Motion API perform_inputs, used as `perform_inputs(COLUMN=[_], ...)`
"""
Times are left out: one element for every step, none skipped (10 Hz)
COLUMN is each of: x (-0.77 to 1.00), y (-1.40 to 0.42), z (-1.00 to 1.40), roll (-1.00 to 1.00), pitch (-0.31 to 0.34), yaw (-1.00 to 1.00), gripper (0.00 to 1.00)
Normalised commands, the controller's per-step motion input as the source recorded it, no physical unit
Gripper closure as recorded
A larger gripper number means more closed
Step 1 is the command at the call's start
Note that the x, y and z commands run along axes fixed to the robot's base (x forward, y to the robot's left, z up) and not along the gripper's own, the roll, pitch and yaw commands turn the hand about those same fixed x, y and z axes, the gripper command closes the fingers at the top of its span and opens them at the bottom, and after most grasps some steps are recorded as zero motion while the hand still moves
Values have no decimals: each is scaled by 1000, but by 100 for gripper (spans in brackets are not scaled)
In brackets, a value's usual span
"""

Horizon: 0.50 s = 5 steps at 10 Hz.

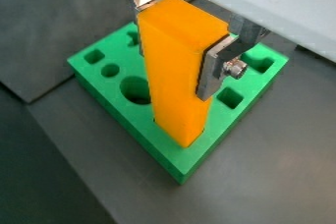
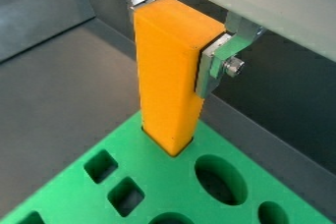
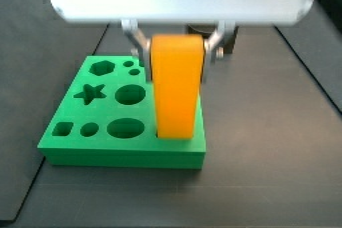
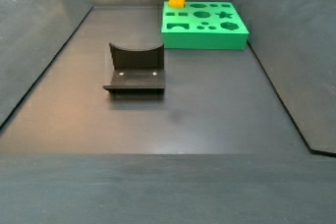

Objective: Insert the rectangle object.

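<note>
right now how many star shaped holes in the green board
1, near the smooth green plastic board's edge away from the tall orange-yellow rectangular block the tool grips; star hole; the block may hide others.

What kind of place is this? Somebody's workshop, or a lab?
Probably a robot test lab: a dark walled bin, a green board with shaped holes, and an end effector shut on the orange rectangle object, standing upright at the board.

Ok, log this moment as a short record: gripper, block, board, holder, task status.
gripper: above the board, fingers closed on the block's upper end
rectangle object: orange-yellow, upright, lower end at the green board's edge, seemingly in a slot
green board: on the floor at the far end in a side view, with star, round and square holes
holder: dark U-shaped piece, standing apart from the board, empty
status: insertion under way; depth cannot be told
</note>
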Motion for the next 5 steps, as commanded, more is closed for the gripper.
perform_inputs(x=[157, 157, 0, -3, 0], y=[-23, -34, -6, 6, 0], z=[-726, -814, -506, -154, 0], roll=[-1, 0, -73, -86, 0], pitch=[0, 10, 0, -67, 0], yaw=[43, 43, 0, 0, 0], gripper=[100, 100, 100, 100, 100])
